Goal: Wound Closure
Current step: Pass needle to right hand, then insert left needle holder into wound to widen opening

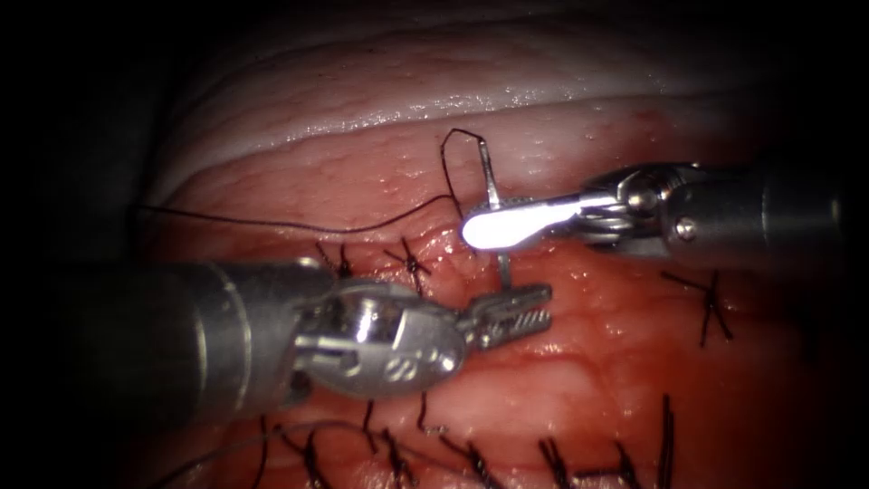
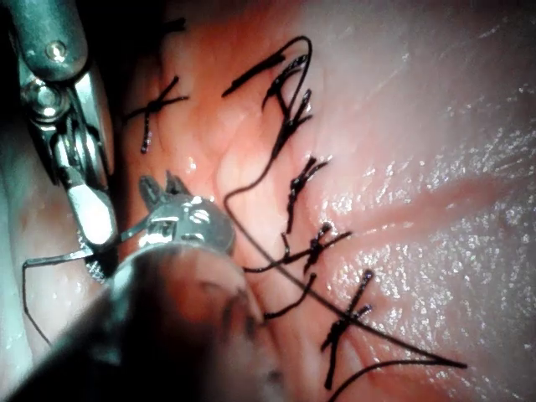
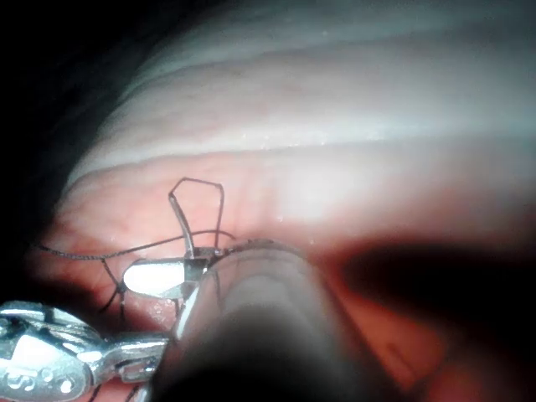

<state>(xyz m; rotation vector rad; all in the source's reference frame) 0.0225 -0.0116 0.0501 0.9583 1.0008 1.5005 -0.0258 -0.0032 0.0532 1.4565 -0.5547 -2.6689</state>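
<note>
At centre frame the right tool grips the needle mid-curve, upright above the cut in the tissue, thread trailing left, while the left tool gapes empty just below.

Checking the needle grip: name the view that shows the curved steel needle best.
Endoscope view: the curved steel needle stands clear against the tissue, gripped by the right tool. The right wrist view shows its swaged end; the left wrist view a short stretch.

Right claw clamps the needle mid-curve above the tissue; left claw gapes, empty.
</note>
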